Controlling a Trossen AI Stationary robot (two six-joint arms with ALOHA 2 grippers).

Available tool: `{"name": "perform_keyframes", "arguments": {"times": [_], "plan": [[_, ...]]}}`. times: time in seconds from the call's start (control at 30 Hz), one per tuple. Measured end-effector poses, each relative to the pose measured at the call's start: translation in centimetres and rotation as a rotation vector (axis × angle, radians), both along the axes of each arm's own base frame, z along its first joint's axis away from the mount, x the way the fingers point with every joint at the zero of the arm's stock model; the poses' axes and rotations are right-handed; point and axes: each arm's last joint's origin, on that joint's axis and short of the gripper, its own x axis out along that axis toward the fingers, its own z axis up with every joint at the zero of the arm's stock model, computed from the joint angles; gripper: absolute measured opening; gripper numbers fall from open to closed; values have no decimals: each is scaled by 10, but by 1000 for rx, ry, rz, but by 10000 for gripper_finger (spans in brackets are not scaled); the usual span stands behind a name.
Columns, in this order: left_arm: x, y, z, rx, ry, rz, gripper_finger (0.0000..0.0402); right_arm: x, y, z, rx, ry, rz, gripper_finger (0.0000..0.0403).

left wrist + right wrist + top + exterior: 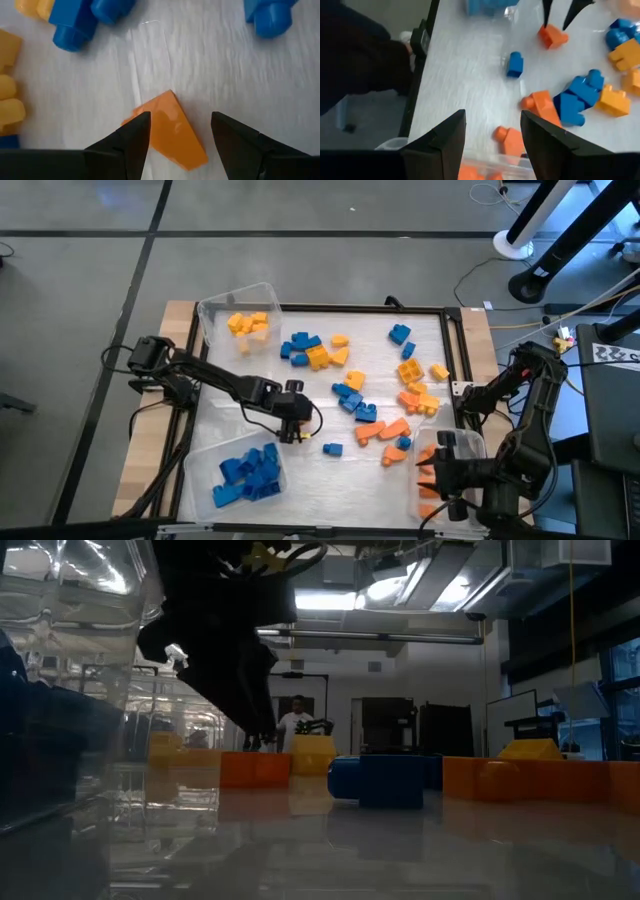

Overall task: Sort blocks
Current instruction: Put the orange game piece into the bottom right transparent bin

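Blue, orange and yellow studded bricks (355,380) lie scattered over the white table top. My left gripper (295,425) is open and points down over a small orange sloped brick (170,127), one finger on either side of it. The right wrist view shows its fingertips just above that orange brick (552,36). My right gripper (492,135) is open and hovers over the clear bin of orange bricks (432,475) at the table's near right corner. A single blue brick (332,448) lies just to the right of the left gripper.
A clear bin with yellow bricks (245,320) stands at the far left. A clear bin with blue bricks (250,475) stands near left, close beside my left gripper. A black frame (455,350) edges the work area. Bare table shows between the near bins.
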Motion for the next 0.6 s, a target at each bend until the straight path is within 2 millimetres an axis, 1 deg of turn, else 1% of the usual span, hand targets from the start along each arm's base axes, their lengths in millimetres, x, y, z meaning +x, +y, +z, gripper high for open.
{"name": "perform_keyframes", "arguments": {"times": [0.43, 0.6], "plan": [[-8, -13, -3, 14, 57, -45, 198, 3, 1, 3, -6, -85, -37, 191], [-7, -12, -4, 53, 60, -50, 198, 3, 1, 3, -6, -89, -40, 191]]}}
